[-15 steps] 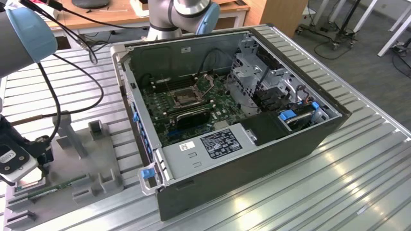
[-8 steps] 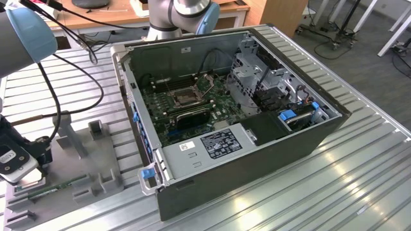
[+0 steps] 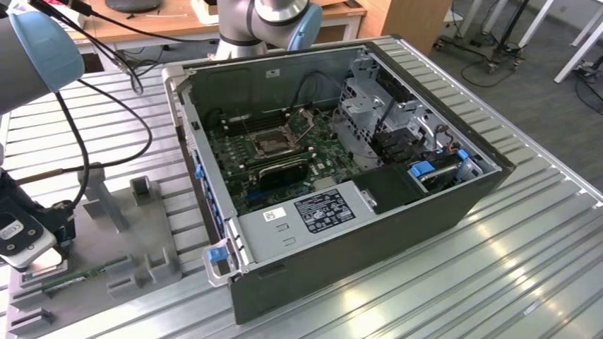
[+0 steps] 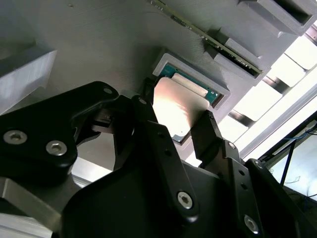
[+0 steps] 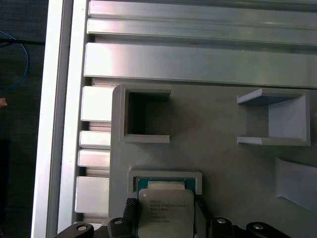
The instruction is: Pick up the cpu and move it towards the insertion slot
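Second wrist view has the claw [image 4: 179, 119] pinching the cpu [image 4: 173, 101] by two opposite edges, with the chip lying in its grey holder [image 4: 159, 63]. Exterior view puts this at the frame's lower left, on the counter [image 3: 490, 282], well apart from the insertion slot [image 3: 274, 144] inside the open computer case [image 3: 396, 205], upper middle. The hold on such thin edges looks slight. I judge a tilted lift could catch the holder's rim and let the chip slip.

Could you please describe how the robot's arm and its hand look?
The arm is a thick grey tube with light-blue round joint caps; black cables run beside it. The hand is matte black, built of angular linked plates fastened with silver hex-socket screws.
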